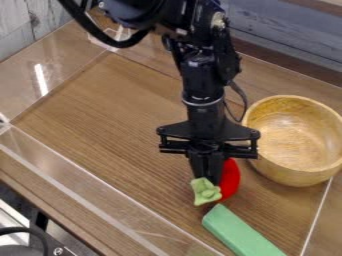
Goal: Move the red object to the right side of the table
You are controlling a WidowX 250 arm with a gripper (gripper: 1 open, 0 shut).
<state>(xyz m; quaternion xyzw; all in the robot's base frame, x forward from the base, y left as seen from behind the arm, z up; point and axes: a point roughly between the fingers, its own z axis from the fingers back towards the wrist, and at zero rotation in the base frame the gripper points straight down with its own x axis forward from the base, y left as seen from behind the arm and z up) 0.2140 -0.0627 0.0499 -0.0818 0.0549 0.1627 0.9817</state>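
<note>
- We see the small red oval strawberry-like soft toy (229, 178) with its light green leafy stem toward the near right of the brown wood-grain table (107, 130), which is edged with low clear acrylic walls.
- The black gripper (207, 180) points almost straight down onto the toy, its jaws drawn in narrow and pinched on the stem end, so we judge the toy to be held.
- The toy's red body shows just right of the fingers, the green leaf just below them; whether it rests on the table or is lifted slightly we cannot tell.
- We expect the toy to be light and soft, giving under the pads rather than slipping, and not fragile.
- A hold near the stem may let the body swing or twist; a hold across the middle of the red body would seem steadier to us.
- The flat green rectangular block (243, 233) lies just near of the toy, close to touching it, and could be nudged on a low move.
- The round light wooden bowl (294, 139) stands to the right and slightly farther back, near the toy but apart from it.
- Its inside appears empty.
- We see no other container.
</note>
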